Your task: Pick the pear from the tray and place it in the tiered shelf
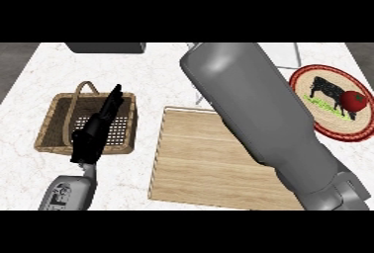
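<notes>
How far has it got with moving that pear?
Done: the wooden tray shows no pear on it, so it seems already picked. In hand: the right forearm stretches toward the counter's far edge; its hand and the pear are out of sight. The left hand rests open over the basket. Left: placement can't be confirmed.

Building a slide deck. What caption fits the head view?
Right forearm stretches across wooden tray; left hand open over wicker basket.
</notes>
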You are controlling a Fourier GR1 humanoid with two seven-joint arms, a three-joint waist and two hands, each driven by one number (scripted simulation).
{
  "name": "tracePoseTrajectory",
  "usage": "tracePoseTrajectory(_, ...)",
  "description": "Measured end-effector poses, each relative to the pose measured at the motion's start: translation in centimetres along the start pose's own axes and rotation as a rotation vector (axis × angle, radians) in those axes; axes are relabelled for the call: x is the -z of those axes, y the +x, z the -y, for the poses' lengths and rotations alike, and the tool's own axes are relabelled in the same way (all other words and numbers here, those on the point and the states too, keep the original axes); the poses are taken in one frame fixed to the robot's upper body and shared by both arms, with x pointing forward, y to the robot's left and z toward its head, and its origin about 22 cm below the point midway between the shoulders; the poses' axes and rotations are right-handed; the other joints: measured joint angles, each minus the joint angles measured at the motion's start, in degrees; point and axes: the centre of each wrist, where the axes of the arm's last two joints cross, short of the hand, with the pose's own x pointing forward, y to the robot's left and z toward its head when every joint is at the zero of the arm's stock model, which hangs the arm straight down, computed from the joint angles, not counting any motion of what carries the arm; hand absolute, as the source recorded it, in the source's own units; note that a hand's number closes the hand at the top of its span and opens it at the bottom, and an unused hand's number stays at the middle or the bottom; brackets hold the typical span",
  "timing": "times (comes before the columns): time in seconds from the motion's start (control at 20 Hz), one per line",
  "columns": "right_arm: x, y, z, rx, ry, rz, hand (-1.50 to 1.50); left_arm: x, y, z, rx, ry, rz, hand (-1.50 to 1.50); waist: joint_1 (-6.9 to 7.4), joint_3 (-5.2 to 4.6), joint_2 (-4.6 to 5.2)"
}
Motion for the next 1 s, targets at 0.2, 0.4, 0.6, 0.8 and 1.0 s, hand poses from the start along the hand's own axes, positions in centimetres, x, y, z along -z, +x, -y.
tracePoseTrajectory(0.2, 0.5, -0.5, -1.8, -0.027, -0.003, 0.023, 1.50, -0.1, 0.1, 0.0, 0.000, -0.001, 0.003, 0.00, 0.20, 0.03, 0.08)
tracePoseTrajectory(0.4, 1.8, -1.7, -2.8, 0.033, -0.027, -0.008, 1.50, 0.1, 0.2, 0.0, -0.001, -0.005, 0.005, 0.00, 0.29, 0.05, 0.28)
tracePoseTrajectory(0.6, 2.4, -3.5, -3.5, 0.191, -0.052, -0.053, 1.50, -0.2, 0.0, 0.2, 0.000, -0.002, 0.010, 0.00, 0.32, 0.10, 0.31)
tracePoseTrajectory(0.8, 2.9, -4.7, -5.0, 0.256, -0.067, -0.081, 1.50, 0.0, 0.3, 0.1, 0.003, -0.004, 0.003, 0.00, 0.36, 0.04, 0.29)
tracePoseTrajectory(1.0, 3.3, -5.9, -5.7, 0.294, -0.070, -0.095, 1.50, 0.1, 0.2, -0.1, 0.002, -0.001, 0.002, 0.00, 0.08, 0.03, 0.17)
